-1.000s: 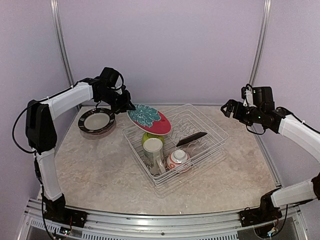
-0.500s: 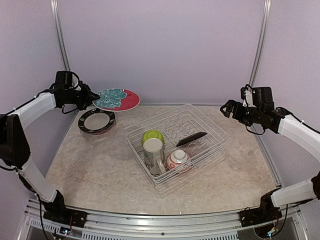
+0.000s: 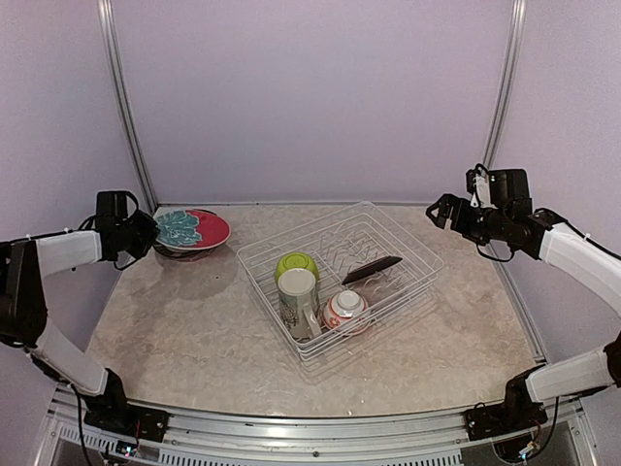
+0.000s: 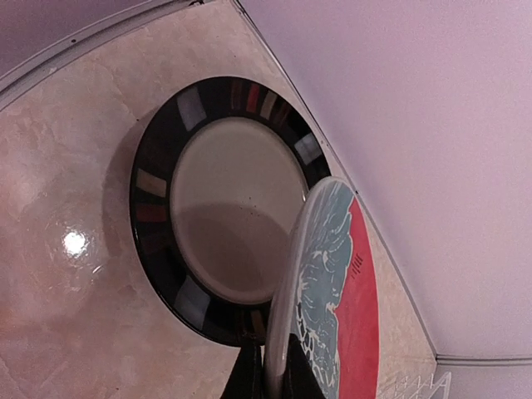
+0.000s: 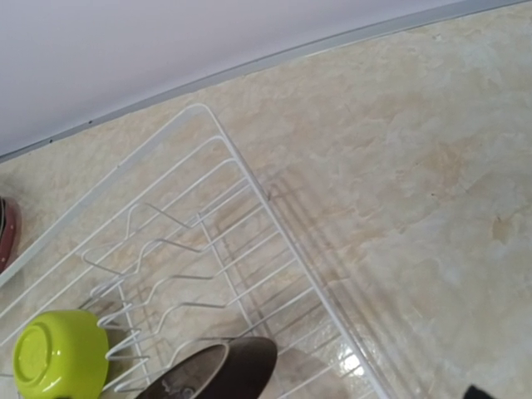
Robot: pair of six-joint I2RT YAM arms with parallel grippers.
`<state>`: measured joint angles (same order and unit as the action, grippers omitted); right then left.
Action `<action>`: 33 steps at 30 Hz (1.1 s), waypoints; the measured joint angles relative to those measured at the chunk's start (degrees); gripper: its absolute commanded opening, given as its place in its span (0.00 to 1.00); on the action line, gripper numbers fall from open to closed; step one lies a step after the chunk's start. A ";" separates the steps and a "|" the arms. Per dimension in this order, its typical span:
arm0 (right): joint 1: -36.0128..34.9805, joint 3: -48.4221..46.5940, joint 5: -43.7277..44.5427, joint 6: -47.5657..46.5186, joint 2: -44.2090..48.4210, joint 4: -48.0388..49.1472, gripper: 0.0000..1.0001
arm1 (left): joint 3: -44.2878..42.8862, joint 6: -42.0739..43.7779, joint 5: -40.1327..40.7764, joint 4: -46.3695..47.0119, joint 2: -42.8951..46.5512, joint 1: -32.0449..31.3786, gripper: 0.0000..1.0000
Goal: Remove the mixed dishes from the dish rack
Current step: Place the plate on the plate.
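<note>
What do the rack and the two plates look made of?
rack: thin metal wire, probably white-coated; bent rods, even colour.
red plate: glazed ceramic or melamine, can't tell; smooth printed face.
black-rimmed plate: likely glazed ceramic; glossy rim.

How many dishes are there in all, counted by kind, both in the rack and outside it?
Plates: 3 (red patterned plate, black-rimmed plate, dark plate in the dish rack)
Bowls: 2 (lime-green bowl, white-and-red bowl)
Mugs: 1 (cream mug)
Total: 6
</note>
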<state>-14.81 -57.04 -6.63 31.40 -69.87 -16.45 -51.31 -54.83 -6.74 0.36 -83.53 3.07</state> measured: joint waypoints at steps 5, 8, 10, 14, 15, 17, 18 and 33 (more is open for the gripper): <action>0.00 0.00 -0.02 0.00 0.00 -0.02 1.00 | 0.39 -2.03 2.16 6.75 -3.58 1.57 0.00; 0.00 0.07 0.00 0.00 0.04 0.00 1.00 | 0.33 -3.26 2.32 11.10 -6.62 2.75 0.00; 0.00 0.33 0.00 0.00 0.13 -0.02 1.00 | 0.02 -3.78 2.29 12.37 -8.83 3.34 0.00; 0.00 0.44 -0.04 -0.20 0.13 -0.11 1.00 | -1.53 -5.01 0.96 13.77 -14.40 4.55 0.00; 0.00 0.44 -0.04 -0.37 0.13 -0.11 1.00 | -1.79 -5.16 0.59 14.38 -15.85 4.70 0.00; 0.00 0.44 -0.07 -0.79 0.13 -0.24 1.00 | -2.05 -5.42 0.02 15.30 -17.97 4.96 0.00; 0.00 0.44 -0.07 -1.18 0.13 -0.33 1.00 | -2.19 -5.60 -0.37 15.76 -18.86 5.07 0.00; -3.56 -2.36 0.48 -7.19 -4.94 -3.96 1.00 | -9.16 -3.74 -4.13 13.14 -21.68 5.31 0.41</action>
<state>-18.37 -59.40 -6.15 24.21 -74.81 -20.40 -60.47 -58.57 -10.87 13.50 -105.21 8.38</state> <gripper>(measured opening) 0.997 0.314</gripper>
